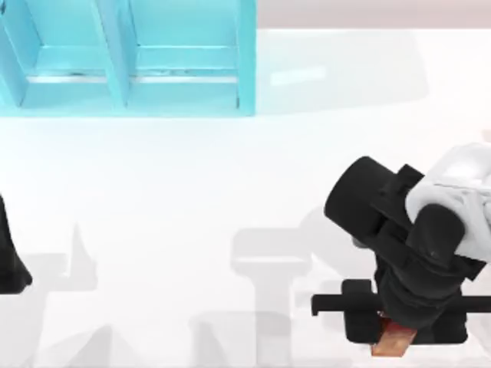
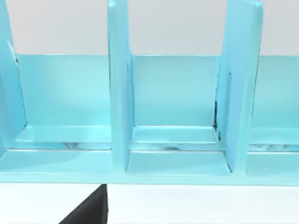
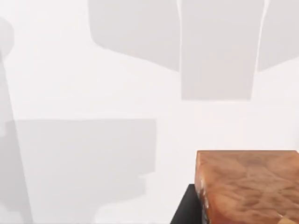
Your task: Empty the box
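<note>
Near the table's [image 1: 192,199] front right corner, the right gripper [image 1: 395,326] was clenched on a brown block [image 1: 393,339].
The block sat between the fingers, its end sticking out past the gripper toward the table's front edge; the right wrist view showed it [image 3: 247,186] raised above the bare white surface. The blue box [image 1: 130,57] stood at the back left corner. The left arm [image 1: 11,261] was parked at the left edge; its gripper state could not be told.

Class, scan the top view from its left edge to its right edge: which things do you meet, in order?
Left arm parked at the left edge → blue box → right arm, brown block at its gripper.
</note>
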Motion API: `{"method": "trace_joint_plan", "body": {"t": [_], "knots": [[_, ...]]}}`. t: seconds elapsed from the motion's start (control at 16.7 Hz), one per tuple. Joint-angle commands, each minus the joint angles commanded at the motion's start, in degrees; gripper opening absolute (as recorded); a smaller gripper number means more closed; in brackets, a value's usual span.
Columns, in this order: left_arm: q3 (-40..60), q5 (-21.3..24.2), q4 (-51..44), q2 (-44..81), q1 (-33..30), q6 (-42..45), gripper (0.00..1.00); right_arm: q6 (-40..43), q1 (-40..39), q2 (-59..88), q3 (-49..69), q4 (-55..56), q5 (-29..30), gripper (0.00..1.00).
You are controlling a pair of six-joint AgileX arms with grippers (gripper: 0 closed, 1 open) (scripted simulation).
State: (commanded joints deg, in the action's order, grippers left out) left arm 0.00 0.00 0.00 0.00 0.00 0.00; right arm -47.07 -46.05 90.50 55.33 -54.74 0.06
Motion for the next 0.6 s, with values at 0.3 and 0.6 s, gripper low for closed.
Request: {"method": "trace_joint_plan", "body": {"t": [0.3,0.6], "knots": [[0.0,0.0,0.0,0.0,0.0,0.0,1.0,-0.03,0.22,0.35,0.02,0.09,-0.03,0.0],[0.0,0.0,0.0,0.0,0.0,0.0,1.0,-0.15,0.0,3.15,-3.83,6.89,-0.01,0.0]]}}
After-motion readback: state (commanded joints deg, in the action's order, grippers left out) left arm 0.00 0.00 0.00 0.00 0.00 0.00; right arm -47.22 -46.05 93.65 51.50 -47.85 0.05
